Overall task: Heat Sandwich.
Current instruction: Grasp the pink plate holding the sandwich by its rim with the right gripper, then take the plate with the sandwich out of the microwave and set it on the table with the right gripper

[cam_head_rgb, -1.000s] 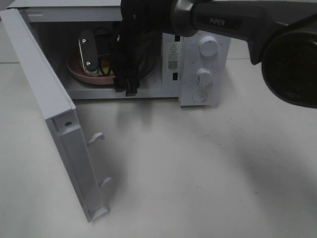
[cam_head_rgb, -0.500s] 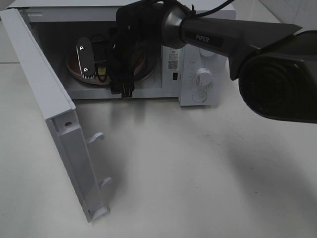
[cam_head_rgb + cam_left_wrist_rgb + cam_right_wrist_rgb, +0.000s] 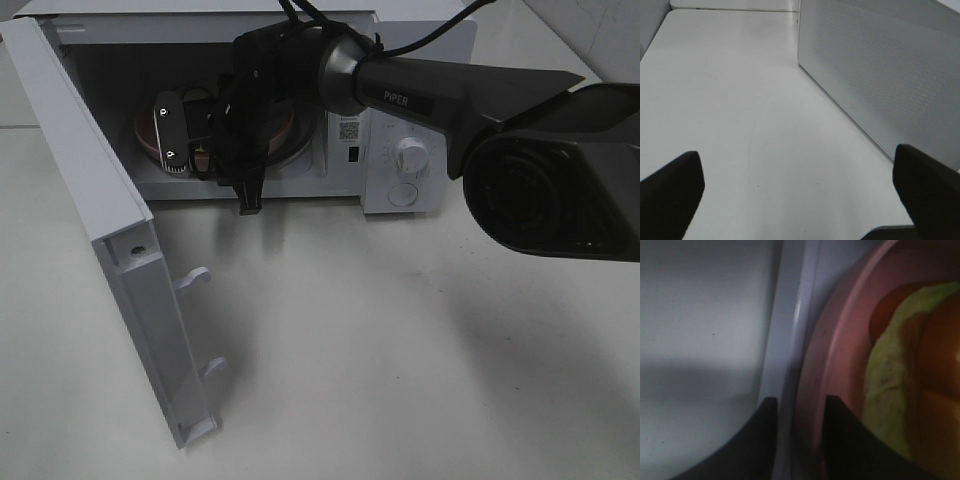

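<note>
Right gripper (image 3: pixel 797 412), fingers nearly pressed together at pink plate (image 3: pixel 840 355) rim inside microwave (image 3: pixel 400 110); sandwich (image 3: pixel 900 380) just beyond fingertips. Likely soft, light, crushable; better carried by plate

Pink plate (image 3: pixel 840 355), white microwave (image 3: pixel 410 120)

A pale, plain surface (image 3: pixel 400 340) carries a white microwave (image 3: pixel 410 150) standing at its far side, door (image 3: pixel 110 230) swung open toward the near left; the appliance's perforated side shows close by in the left wrist view.
</note>
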{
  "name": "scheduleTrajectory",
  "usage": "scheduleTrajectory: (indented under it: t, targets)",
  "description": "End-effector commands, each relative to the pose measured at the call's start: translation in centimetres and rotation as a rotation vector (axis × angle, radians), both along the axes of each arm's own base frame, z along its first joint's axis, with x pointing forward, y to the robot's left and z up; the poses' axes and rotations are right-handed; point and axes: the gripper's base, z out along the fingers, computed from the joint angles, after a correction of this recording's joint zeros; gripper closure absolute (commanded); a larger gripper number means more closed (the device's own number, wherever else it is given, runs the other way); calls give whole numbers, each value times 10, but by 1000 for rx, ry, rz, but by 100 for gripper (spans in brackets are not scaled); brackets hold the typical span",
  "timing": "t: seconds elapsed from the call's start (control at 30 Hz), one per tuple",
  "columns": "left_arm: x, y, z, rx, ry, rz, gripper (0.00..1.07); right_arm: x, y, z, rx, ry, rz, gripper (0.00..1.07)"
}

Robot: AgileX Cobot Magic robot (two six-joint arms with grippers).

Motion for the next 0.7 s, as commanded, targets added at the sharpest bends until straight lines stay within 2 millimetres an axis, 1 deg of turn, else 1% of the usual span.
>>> scheduleTrajectory:
  t: [0.03, 0.2, 0.43, 0.7]
  targets:
    - [0, 0, 0, -6, -7, 8, 10, 0, -3, 4, -14, 14, -3, 107]
    - [0, 0, 0, -6, -7, 8, 10, -1, -5, 11, -20, 9, 3, 107]
    - [0, 0, 0, -6, -7, 8, 10, -3, -3, 14, -23, 13, 8, 107]
    - [0, 0, 0, -6, -7, 8, 10, -16, -12, 15, -95, -3, 117, 107]
